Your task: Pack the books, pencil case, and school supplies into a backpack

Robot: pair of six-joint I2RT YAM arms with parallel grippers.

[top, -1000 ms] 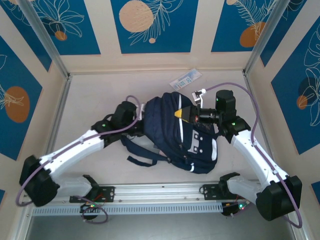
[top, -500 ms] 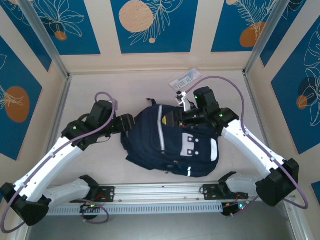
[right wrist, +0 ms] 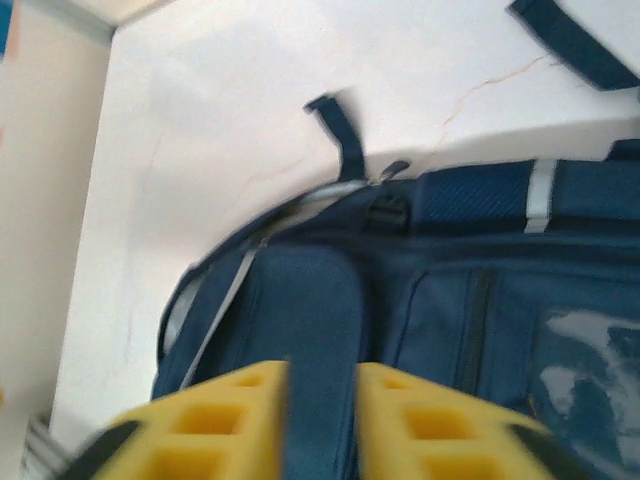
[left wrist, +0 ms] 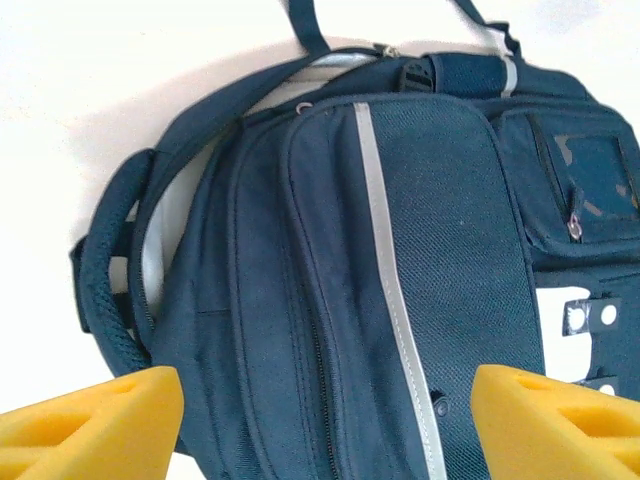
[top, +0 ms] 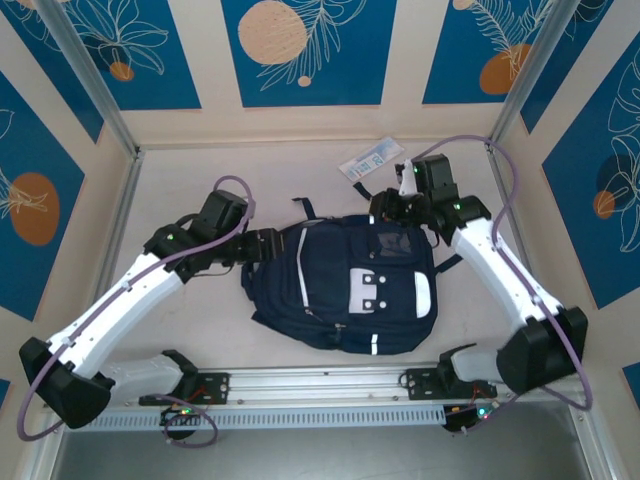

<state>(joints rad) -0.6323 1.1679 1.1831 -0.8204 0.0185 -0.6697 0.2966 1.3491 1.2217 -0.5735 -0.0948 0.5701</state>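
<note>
**Pack lies flat, one packet outside it**

The large dark navy fabric backpack with thin white stripes (top: 345,290) lies front-up in the middle of the table. Its white dotted patch faces the ceiling and its top points to the left. The slim white-and-light-blue printed packet of school supplies (top: 372,158) rests well apart from it, close to the far wall.

The left gripper (top: 268,245) hovers at the pack's left end. In its wrist view the left gripper (left wrist: 327,400) has its yellow fingers spread wide, with nothing between them. The right gripper (top: 385,208) sits at the far right corner of the pack. In its blurred wrist view the right gripper (right wrist: 323,400) has its jaws drawn to a narrow slot with navy cloth showing through, and I cannot tell whether it pinches that cloth or merely hangs above it.

Likely trouble:
- A pale lining shows along the pack's left and far seam, which suggests an unzipped mouth. A tug on the soft cloth could close it or spill what is inside.
- The loose carry loop (top: 300,205) could snag a finger.
- The packet lies near the wall, so a reach for it leaves little room and it could be pushed against the panel.

The table (top: 180,180) is smooth, pale cream and faintly veined, so things will probably slide on it. The beige walls (top: 400,50) carry blue panels with white leaves and orange discs. An aluminium rail (top: 320,385) runs along the near edge.
</note>
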